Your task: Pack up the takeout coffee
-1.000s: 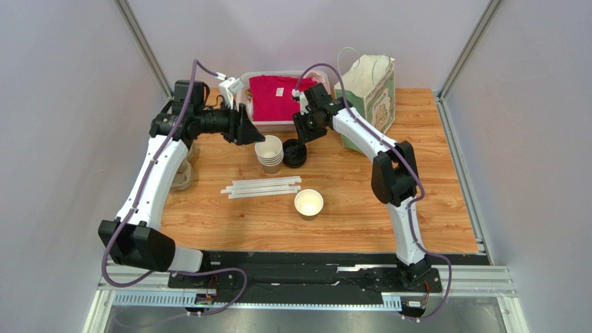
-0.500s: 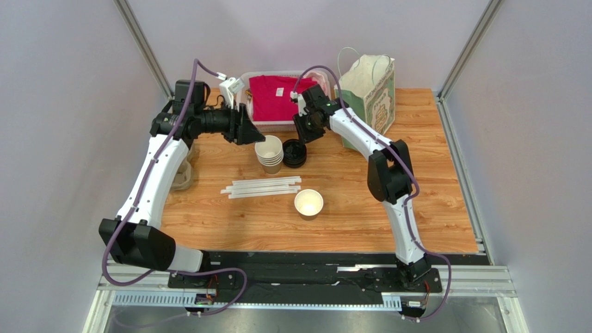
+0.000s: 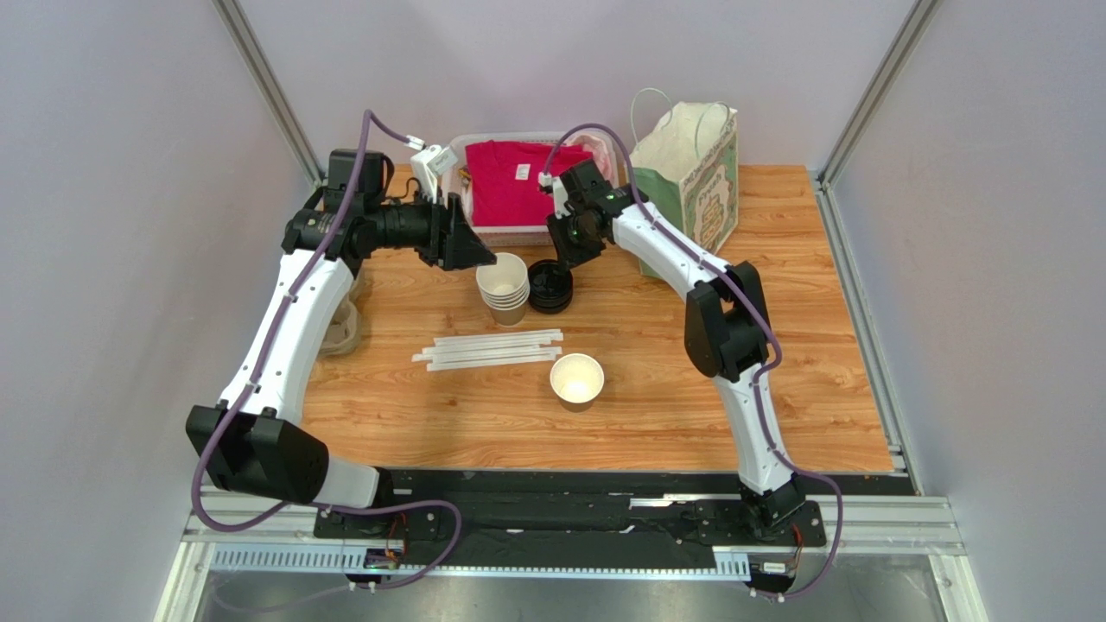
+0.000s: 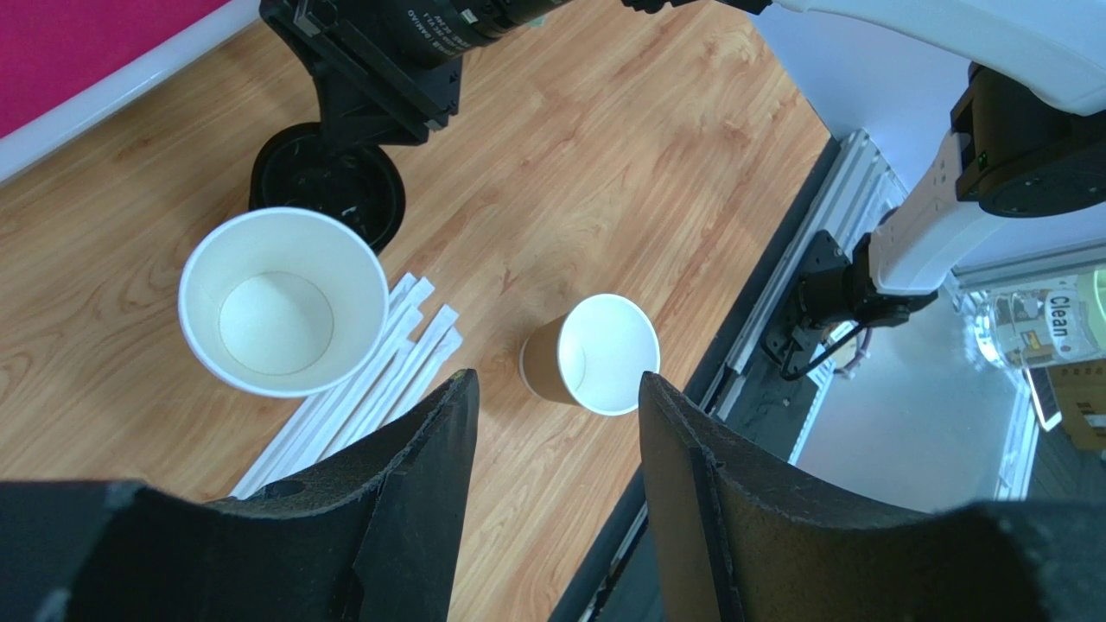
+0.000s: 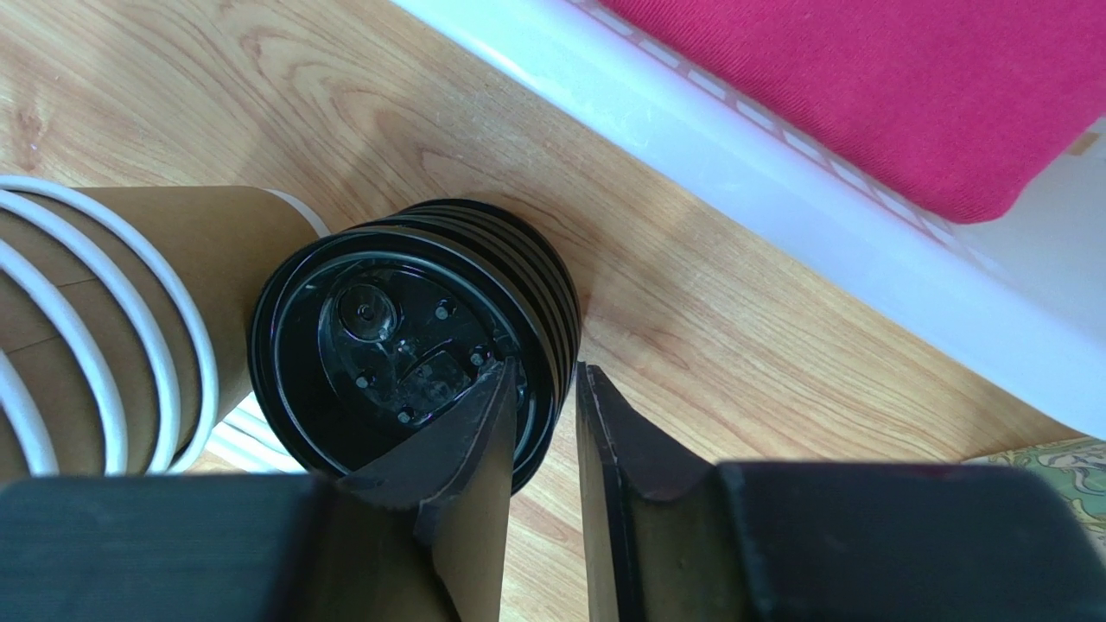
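Paper cup (image 3: 577,380) stands well apart from left pincer (image 4: 556,386), wide, and right pincer (image 5: 545,376), narrow.

You have bright, even overhead light in every view; shadows on the table (image 3: 805,337) are short and soft. The left gripper (image 4: 556,382) and right gripper (image 5: 545,373) look slightly soft-edged, and the stacked black lids (image 5: 390,344) carry a faint sheen.

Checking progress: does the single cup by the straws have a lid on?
No, the single cup stands open, its cream-white inside showing.
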Controlling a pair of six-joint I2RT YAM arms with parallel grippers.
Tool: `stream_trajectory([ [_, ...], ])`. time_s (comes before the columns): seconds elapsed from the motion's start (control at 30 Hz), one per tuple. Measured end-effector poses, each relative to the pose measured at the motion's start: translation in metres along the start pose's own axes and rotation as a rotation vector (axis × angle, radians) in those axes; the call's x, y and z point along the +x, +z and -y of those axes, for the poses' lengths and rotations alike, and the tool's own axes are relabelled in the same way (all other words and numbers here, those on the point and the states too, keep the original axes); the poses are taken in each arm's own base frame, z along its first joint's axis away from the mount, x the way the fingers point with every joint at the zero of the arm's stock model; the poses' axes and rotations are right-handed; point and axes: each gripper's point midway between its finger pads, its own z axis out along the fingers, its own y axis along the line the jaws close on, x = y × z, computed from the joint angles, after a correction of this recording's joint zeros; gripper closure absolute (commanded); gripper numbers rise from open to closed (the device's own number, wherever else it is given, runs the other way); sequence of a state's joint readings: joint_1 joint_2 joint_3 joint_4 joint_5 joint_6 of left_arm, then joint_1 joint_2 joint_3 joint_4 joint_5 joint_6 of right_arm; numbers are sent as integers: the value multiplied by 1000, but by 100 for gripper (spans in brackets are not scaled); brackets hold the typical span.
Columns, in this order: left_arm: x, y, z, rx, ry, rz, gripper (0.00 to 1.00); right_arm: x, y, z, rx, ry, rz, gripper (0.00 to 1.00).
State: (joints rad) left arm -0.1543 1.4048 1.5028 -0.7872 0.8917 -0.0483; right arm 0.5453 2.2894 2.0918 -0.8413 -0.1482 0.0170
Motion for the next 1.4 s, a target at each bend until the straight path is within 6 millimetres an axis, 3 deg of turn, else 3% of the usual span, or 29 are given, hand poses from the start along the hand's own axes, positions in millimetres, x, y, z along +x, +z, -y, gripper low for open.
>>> stream_trajectory([
  [0.63, 0, 1, 0, 9, -5, 1, 43, 1, 7, 4, 16, -19, -7, 74],
  [0.73, -1, 1, 1, 14, -8, 2, 43, 2, 7, 4, 17, -24, -8, 78],
  [0.93, -1, 1, -1, 13, -16, 1, 43, 1, 7, 5, 24, -34, -6, 100],
  [1.4, -1, 0, -3, 7, -19, 3, 43, -2, 2, 3, 9, -32, 5, 100],
])
